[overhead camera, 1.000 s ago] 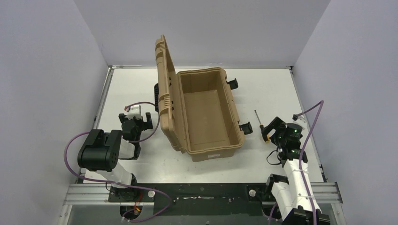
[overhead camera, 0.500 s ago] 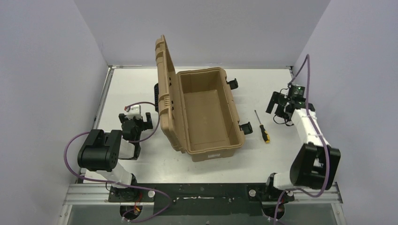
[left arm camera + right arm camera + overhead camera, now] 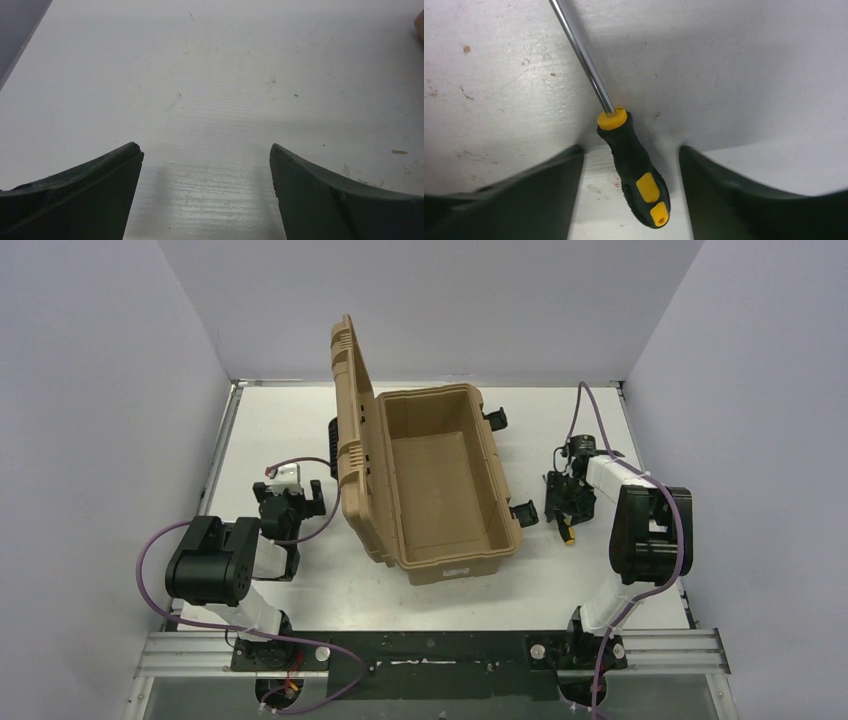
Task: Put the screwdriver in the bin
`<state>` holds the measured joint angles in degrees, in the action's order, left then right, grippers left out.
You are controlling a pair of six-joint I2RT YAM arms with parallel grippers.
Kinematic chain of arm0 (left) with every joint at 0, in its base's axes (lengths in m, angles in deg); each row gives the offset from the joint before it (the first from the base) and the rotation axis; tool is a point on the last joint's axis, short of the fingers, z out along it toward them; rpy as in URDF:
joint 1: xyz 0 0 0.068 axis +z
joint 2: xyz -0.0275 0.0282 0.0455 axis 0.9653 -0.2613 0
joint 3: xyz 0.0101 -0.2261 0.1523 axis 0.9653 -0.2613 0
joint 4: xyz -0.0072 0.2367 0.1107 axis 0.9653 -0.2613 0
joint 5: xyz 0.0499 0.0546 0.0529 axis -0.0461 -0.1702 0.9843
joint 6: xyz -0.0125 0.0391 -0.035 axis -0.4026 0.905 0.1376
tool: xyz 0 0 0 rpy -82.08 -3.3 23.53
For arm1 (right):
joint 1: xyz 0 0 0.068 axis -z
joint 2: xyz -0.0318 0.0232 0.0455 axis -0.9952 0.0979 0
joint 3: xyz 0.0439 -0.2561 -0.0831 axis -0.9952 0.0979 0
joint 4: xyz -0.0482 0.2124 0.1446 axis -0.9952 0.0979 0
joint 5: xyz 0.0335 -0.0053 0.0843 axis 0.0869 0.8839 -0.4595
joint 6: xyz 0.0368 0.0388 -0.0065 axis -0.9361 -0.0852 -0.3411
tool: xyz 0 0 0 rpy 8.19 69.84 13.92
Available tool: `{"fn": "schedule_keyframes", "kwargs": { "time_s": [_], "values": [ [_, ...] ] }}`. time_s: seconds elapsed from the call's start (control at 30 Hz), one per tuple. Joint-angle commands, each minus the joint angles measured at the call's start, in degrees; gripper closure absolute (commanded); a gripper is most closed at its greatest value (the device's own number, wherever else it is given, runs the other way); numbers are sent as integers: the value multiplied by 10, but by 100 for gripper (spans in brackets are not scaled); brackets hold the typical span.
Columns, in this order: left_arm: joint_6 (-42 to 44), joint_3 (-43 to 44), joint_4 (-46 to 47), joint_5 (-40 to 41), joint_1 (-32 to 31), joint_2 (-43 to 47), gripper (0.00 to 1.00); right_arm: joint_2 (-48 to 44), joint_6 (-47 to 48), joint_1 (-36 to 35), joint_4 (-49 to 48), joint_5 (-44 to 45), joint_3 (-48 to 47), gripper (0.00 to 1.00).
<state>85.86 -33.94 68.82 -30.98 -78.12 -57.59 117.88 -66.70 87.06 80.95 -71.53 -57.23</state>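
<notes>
The screwdriver [image 3: 640,182], with a black-and-yellow handle and a thin metal shaft, lies flat on the white table just right of the bin. My right gripper [image 3: 631,148] is lowered over it, one finger on each side of the handle. Small gaps show on both sides, so the jaws are open and touch nothing. From above, only the handle end of the screwdriver [image 3: 569,535] shows below the right gripper [image 3: 564,502]. The tan bin [image 3: 455,565] stands in the middle with its lid [image 3: 350,440] upright on the left. My left gripper [image 3: 290,492] rests open over bare table, also seen as the left gripper [image 3: 205,150].
Black latches [image 3: 523,513] stick out from the bin's right side, close to the right gripper. Grey walls [image 3: 740,390] close in the table on three sides. A purple cable [image 3: 585,410] loops above the right wrist.
My right arm has swung from the table's right side in over the screwdriver and dropped around its handle. Its jaws have narrowed. The left arm and the bin have not moved.
</notes>
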Motion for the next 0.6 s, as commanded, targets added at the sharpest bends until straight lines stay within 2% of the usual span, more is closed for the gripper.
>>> {"fn": "schedule_keyframes", "kwargs": {
  "time_s": [0.0,0.1,0.2,0.3,0.43,0.57],
  "values": [
    [-4,9,29,0,1,4,3,21,11,6,-2,11,7,60],
    [-4,9,30,0,2,4,3,15,12,6,5,0,2,100],
    [-4,9,29,0,2,4,3,-21,8,6,24,-1,-25,100],
    [-4,9,29,1,2,4,3,-64,1,5,70,29,-89,100],
    [-4,9,29,1,1,4,3,-77,-2,-5,192,78,-240,100],
    [-4,9,29,1,1,4,3,-79,-46,-29,264,68,-399,100]
  ]
}}
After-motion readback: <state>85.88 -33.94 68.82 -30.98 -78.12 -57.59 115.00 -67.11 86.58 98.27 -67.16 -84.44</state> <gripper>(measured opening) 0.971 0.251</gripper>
